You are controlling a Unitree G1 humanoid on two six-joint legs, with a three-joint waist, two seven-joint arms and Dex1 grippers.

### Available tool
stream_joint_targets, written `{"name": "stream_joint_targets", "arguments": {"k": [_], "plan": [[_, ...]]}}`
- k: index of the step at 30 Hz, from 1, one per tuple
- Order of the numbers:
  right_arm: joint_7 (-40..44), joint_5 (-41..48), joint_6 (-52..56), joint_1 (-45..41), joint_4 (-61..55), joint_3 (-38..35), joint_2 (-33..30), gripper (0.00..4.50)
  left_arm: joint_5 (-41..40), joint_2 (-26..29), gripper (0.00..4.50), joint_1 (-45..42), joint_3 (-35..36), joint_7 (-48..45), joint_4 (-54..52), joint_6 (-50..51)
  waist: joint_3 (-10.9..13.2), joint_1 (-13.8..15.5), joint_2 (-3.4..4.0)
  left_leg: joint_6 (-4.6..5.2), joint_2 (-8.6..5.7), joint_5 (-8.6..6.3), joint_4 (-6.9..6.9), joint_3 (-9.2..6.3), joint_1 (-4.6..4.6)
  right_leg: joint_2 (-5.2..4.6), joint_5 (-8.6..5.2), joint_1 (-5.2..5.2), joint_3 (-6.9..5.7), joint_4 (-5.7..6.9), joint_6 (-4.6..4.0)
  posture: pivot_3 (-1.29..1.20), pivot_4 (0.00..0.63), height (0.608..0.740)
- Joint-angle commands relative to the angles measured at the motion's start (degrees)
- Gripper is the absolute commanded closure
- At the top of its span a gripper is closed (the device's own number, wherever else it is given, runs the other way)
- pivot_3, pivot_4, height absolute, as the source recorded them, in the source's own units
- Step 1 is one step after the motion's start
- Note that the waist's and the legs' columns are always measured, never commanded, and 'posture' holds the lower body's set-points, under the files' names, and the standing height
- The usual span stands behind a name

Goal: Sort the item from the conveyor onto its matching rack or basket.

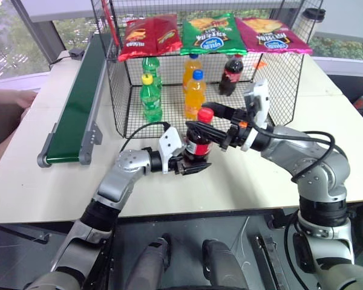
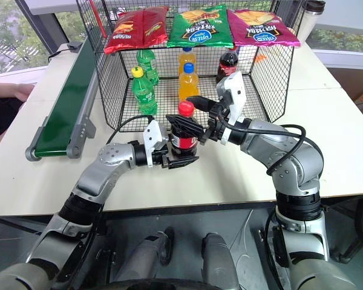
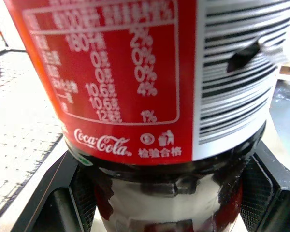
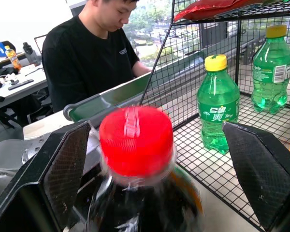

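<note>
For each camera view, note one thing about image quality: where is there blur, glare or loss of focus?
Left wrist view: the cola bottle sits so close that its label print is soft, with pale reflections on the dark drink below. Right wrist view: the bottle's red cap and neck are blurred, while the green bottles behind stay crisp. Head views: even daylight, glare on the snack bags.
</note>
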Motion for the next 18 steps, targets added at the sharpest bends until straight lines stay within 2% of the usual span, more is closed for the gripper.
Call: {"name": "stream_joint_targets", "arguments": {"k": [1, 5, 6, 7, 15, 16, 17, 18], "plan": [[0.02, -0.33, -1.55, -0.78, -1.47, -0.17, -0.41, 0.81, -0.65, -0.67, 1.46, -1.44, 1.19, -0.19, -2.38, -1.11, 0.0, 0.01, 0.0, 0.0, 0.0, 0.0, 0.01, 0.0, 0.0, 0.0, 0.0, 0.0, 0.0, 0.0, 0.0, 0.0, 0.15, 0.738], [-0.59, 0.05, -1.26, -0.81, -1.15, -0.75, -0.14, 2.72, -1.51, -1.46, 1.46, -1.87, 2.26, 0.76, -2.9, -0.02, 0.0, -0.01, 0.0, 0.0, 0.0, 0.0, 0.01, 0.0, 0.01, 0.0, 0.0, 0.01, 0.0, 0.01, 0.01, 0.0, 0.15, 0.738], [-0.68, 0.17, -1.28, -0.8, -1.17, -0.83, -0.12, 3.14, -1.6, -1.55, 1.46, -1.97, 2.45, 0.89, -3.0, 0.23, 0.0, -0.01, 0.0, 0.01, 0.0, 0.01, 0.01, 0.0, 0.0, 0.0, 0.0, 0.01, 0.0, 0.01, 0.01, 0.0, 0.15, 0.738], [-0.72, 0.24, -1.33, -0.78, -1.2, -0.84, -0.14, 3.33, -1.62, -1.61, 1.46, -2.02, 2.56, 0.95, -3.08, 0.4, 0.0, 0.01, 0.0, 0.08, 0.0, 0.05, 0.01, 0.0, 0.01, 0.01, 0.0, 0.01, -0.01, 0.01, 0.01, 0.0, 0.15, 0.738], [-1.34, -0.01, -1.73, -0.65, -1.46, -0.8, -0.28, 3.32, -0.84, -4.39, 1.46, -3.42, 5.36, 4.76, -0.03, -4.1, 0.0, 0.05, 0.0, 0.11, -0.01, 0.07, 0.03, 0.0, 0.01, 0.01, 0.01, 0.02, -0.01, 0.01, 0.02, 0.0, 0.15, 0.738], [-1.55, -0.18, -1.85, -0.66, -1.39, -0.75, -0.28, 3.32, -1.05, -4.55, 0.42, -3.66, 5.61, 4.59, 0.3, -4.3, 0.0, 0.08, 0.0, 0.11, -0.01, 0.07, 0.03, 0.0, 0.01, 0.0, 0.01, 0.02, -0.01, 0.02, 0.02, 0.0, 0.15, 0.738], [-1.82, -0.21, -1.88, -0.68, -1.35, -0.78, -0.18, 3.32, -1.06, -4.54, 0.05, -3.73, 5.69, 4.31, 0.45, -4.73, 0.0, 0.1, -0.01, 0.11, -0.01, 0.07, 0.05, -0.01, 0.01, 0.01, 0.01, 0.02, -0.01, 0.02, 0.02, 0.0, 0.15, 0.738], [-2.11, -0.22, -1.92, -0.73, -1.27, -0.86, -0.03, 3.32, -1.12, -4.56, 0.05, -3.65, 5.79, 4.05, 0.38, -4.71, 0.0, 0.11, -0.01, 0.11, -0.01, 0.07, 0.06, -0.02, 0.0, 0.01, 0.02, 0.02, -0.02, 0.02, 0.03, 0.0, 0.15, 0.738]]}}
